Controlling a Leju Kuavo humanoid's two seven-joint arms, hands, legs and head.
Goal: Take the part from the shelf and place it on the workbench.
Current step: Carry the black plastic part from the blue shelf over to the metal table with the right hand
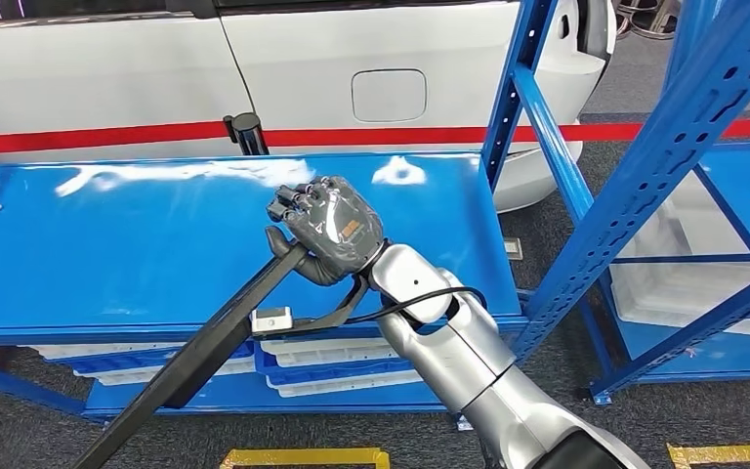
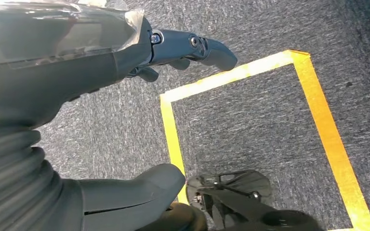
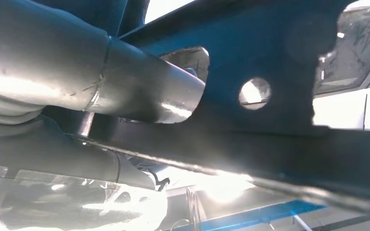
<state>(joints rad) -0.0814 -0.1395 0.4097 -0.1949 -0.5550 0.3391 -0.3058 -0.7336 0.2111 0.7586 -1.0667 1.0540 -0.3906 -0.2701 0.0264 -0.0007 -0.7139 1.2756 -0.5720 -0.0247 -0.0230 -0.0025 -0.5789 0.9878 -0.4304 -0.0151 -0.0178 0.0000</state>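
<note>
**Right hand's got the trim piece over the blue bench**

My right hand (image 1: 330, 227) grips the long black trim strip (image 1: 205, 347) at its top end, above the blue workbench (image 1: 107, 244); the strip slants down past the front edge. Left hand (image 2: 125, 57) hangs over grey carpet (image 2: 250, 120), fingers loose, holding nothing.

Silver right arm (image 1: 469, 357), black cable (image 1: 420, 298), grey right hand (image 1: 332, 230).

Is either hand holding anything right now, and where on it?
The right hand grips the long black part at its upper end, above the blue shelf. The left hand holds nothing, hanging over the floor.
</note>
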